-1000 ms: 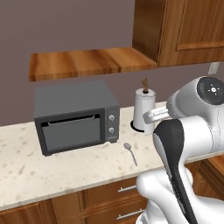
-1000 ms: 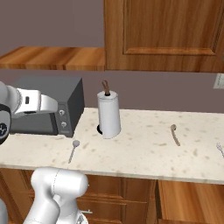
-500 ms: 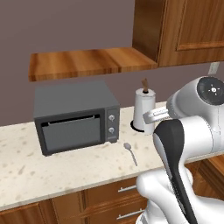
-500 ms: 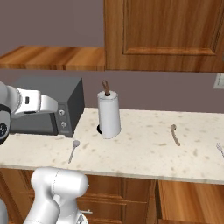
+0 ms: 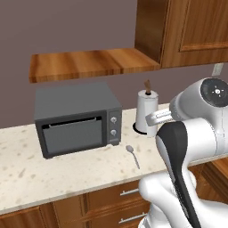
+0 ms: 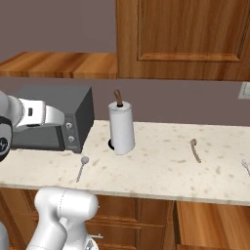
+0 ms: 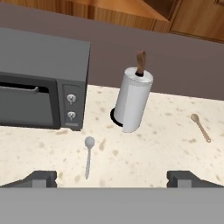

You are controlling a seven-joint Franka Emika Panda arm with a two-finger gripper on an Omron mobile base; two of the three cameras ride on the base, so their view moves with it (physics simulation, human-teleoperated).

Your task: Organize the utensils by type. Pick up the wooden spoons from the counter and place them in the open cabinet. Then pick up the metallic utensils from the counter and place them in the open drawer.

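The gripper (image 7: 112,177) hung above the counter (image 7: 148,153) with its jaws spread wide and nothing between them. The silver spoon (image 7: 88,156) lay flat just ahead of it, slightly toward the left fingertip, bowl pointing away. The wooden spoon (image 7: 201,127) lay farther off to the right on the counter. A paper towel roll (image 7: 132,103) stood ahead between the two, and a microwave (image 7: 41,78) sat ahead to the left.

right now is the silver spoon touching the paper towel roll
Apart. The hand view shows bare counter between the silver spoon and the paper towel roll.
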